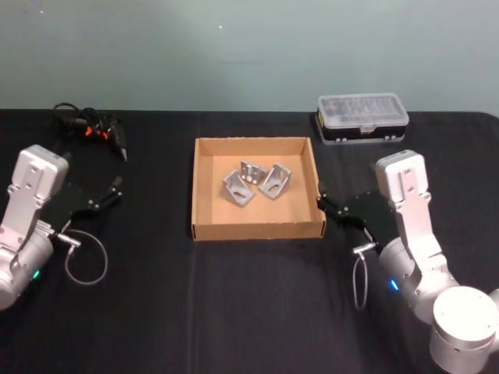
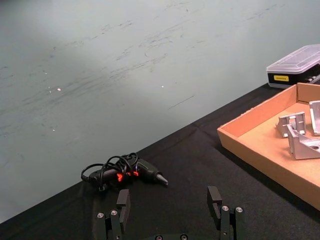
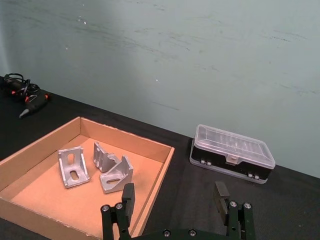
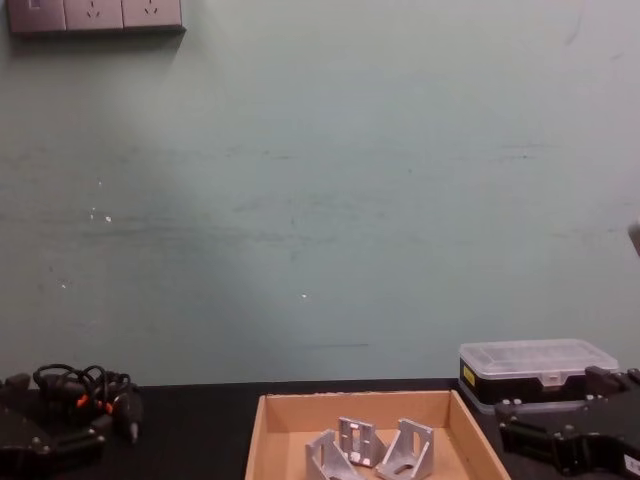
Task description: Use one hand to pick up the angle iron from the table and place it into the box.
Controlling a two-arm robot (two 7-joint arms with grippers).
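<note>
Fingers on both my grippers stand spread with nothing between them: the left gripper (image 1: 115, 187) hovers at the box's 9 o'clock and the right gripper (image 1: 323, 204) sits just beside its 3 o'clock wall. I count three angle irons (image 1: 238, 188) clustered in the middle of the box (image 1: 257, 228), each a pale silver L-shaped bracket with slotted holes. At the table's (image 1: 234, 312) 1 o'clock is a black case (image 1: 362, 118) with a clear lid.

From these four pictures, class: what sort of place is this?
Probably a robot test bench in a lab: a black table against a bare wall, a cardboard box holding three metal brackets, and a lidded parts case.
</note>
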